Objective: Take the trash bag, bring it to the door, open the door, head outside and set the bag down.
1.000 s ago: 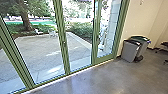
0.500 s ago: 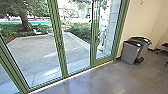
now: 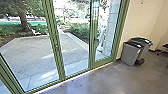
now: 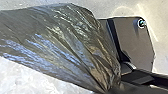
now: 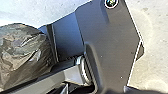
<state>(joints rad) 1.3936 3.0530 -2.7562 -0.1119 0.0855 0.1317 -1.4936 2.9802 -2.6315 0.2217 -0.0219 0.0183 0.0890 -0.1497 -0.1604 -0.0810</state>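
Note:
The black trash bag shows large in the left wrist view, its shiny plastic drawn into tight folds that converge at my left gripper, which is shut on it. In the right wrist view a rounded, crumpled part of the bag appears beside the robot's dark plate and jointed bar. The head view has the green-framed glass door ahead, standing closed, with a small fitting on the upright at its left. Through the glass lies the paved yard.
Two grey bins with dark lids, the nearer one and one behind it, stand by the wall right of the glass. Outside are a tree, shrubs and a white chair. Part of dark furniture is at the far right.
The head view has shifted: the door uprights now sit farther left, and the bins are slightly lower and larger. The camera has moved with the robot.

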